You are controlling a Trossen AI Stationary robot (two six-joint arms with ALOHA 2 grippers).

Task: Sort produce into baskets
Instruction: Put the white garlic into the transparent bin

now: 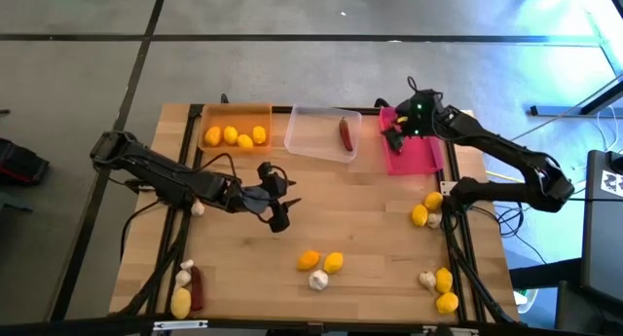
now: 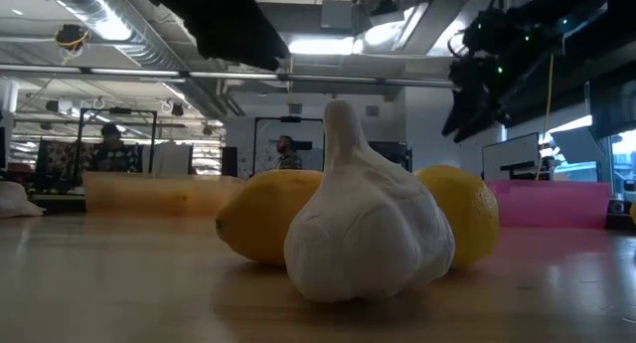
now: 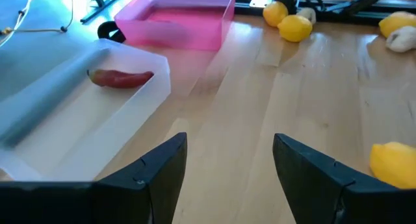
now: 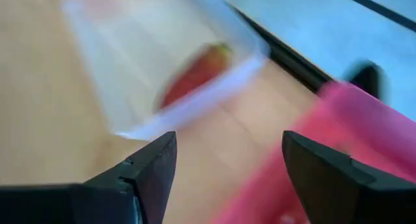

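A dark red chili (image 1: 346, 133), long and slightly curved, lies alone in the clear tray (image 1: 308, 143), the middle one of three along the table's (image 1: 370, 219) far edge. The orange tray (image 1: 234, 114) beside it holds four yellow lemons (image 1: 237, 135); the pink tray (image 1: 421, 156) is on the other side. The right hand (image 1: 395, 134) hangs over the pink tray, just beside the clear one, its fingers spread wide with nothing between them. The left hand (image 1: 275, 202) is near the middle of the table, well apart from the trays, fingers parted and empty. More lemons and a whitish garlic bulb (image 1: 318, 280) sit loose towards the near edge and the right side.
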